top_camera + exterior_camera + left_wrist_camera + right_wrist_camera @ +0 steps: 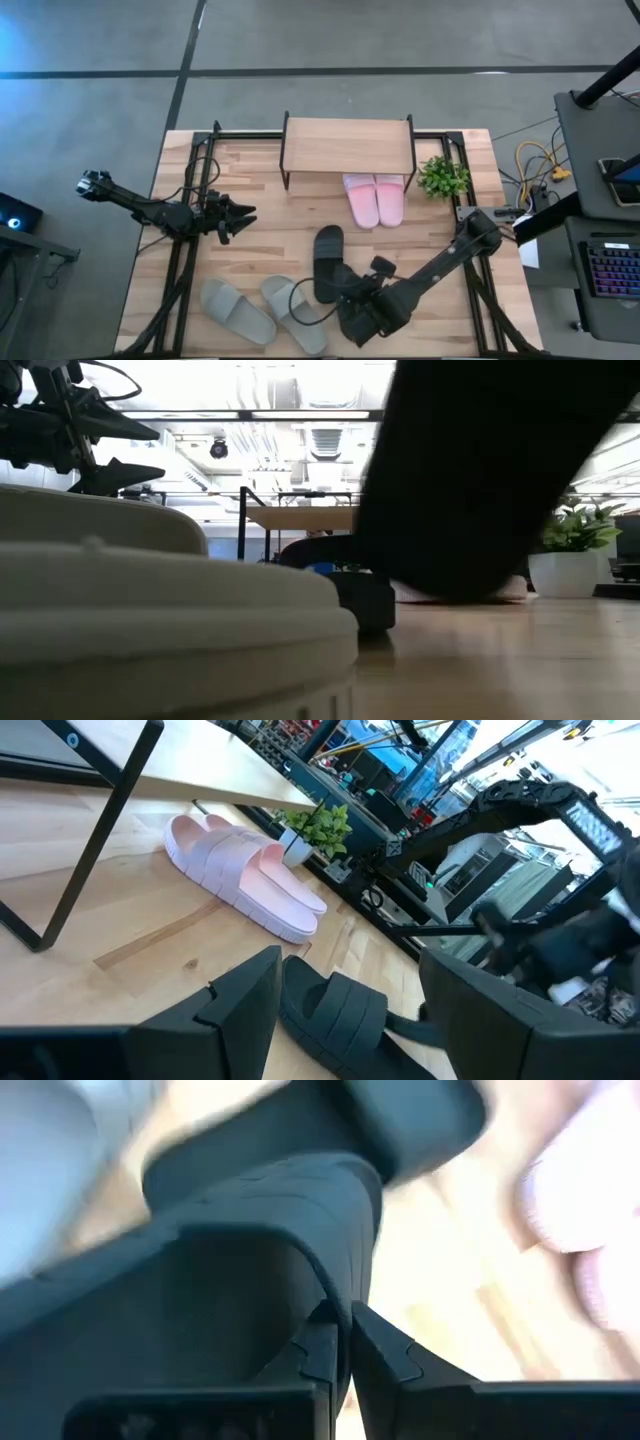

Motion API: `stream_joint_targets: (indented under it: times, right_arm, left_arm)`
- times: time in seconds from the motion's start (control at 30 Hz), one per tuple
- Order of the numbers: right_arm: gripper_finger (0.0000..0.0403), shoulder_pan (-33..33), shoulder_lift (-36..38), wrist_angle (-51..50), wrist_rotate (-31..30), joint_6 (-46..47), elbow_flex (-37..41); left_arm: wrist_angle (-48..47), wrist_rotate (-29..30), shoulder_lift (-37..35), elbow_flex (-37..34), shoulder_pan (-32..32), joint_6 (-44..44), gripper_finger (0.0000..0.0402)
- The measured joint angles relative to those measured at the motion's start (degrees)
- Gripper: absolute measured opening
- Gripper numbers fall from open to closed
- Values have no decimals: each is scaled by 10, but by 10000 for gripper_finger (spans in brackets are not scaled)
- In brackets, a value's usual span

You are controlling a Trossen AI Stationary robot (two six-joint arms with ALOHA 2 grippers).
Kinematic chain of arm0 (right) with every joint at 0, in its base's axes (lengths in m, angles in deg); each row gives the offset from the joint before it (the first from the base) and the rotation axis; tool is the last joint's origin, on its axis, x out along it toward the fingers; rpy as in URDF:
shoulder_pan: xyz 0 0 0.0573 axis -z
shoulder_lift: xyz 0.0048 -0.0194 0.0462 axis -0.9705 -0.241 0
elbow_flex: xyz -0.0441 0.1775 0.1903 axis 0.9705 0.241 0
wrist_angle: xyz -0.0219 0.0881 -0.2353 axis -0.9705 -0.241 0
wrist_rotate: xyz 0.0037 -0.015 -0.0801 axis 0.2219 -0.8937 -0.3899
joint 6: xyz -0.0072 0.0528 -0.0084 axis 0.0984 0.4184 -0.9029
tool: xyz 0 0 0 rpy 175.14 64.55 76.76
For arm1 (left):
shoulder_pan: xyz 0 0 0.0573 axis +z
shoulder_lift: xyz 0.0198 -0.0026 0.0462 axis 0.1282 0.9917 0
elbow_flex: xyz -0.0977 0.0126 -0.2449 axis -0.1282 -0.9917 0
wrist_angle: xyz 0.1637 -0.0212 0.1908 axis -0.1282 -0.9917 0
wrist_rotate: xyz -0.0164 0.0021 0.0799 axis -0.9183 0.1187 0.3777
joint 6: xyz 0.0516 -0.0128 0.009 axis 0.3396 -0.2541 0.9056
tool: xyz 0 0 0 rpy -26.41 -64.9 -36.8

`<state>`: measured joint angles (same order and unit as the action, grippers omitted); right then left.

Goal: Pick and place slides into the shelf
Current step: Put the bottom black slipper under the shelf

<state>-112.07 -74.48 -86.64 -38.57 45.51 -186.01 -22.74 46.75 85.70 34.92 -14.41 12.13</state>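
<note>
**Slides, shelf and 2 arms: table inventory**

Shelf (348, 146): stands at the far middle of the table (260, 225), plank top bare. In the low view it shows far off, beyond the near objects.

Pale pink slides (375, 199), 2: side by side on the table just in front of the shelf's right half, toes partly under its near edge. Left wrist view shows them lying flat beside the shelf's black leg.

Black slides, 2: 1 black slide (328, 262) lies flat at the table's centre, lengthwise near to far. The second black slide (270, 1270) is at the right gripper, just near and right of the first.

Grey-green slides (262, 313), 2: at the near left of the table, angled, side by side and a little apart. They fill the near left of the low view.

Potted plant (443, 178): right of the shelf, beside the pink pair.

Right gripper (345, 1350): low over the near centre of the table, fingers pressed together on the strap edge of the second black slide, which is pinched between them.

Left gripper (243, 214): held above the left middle of the table, pointing right toward the centre, fingers spread apart, holding nothing.
</note>
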Motion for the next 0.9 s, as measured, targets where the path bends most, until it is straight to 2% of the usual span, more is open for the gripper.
stream_joint_targets:
  times: [0.13, 0.27, 0.43, 0.53, 0.7, 0.9]
  right_arm:
    - [13, 15, 21, -30, -68, -21, -30]
    - [13, 60, 22, -26, -94, -135, -48]
    - [13, 138, 22, -13, -116, -266, -30]
    - [13, 193, 22, 32, -113, -359, -12]
    - [13, 277, 6, 151, -52, -517, 10]
    - [13, 337, -16, 148, -73, -555, 14]
  left_arm:
    - [1, 0, 0, 0, 0, 1, 224]
    - [2, 1, 1, -1, 0, 3, 224]
    - [2, 1, 1, -1, 0, 3, 224]
    - [2, 5, 1, -1, 0, 3, 224]
    - [1, 28, 1, -1, 0, 3, 224]
    - [0, 32, 0, -1, 0, 3, 224]
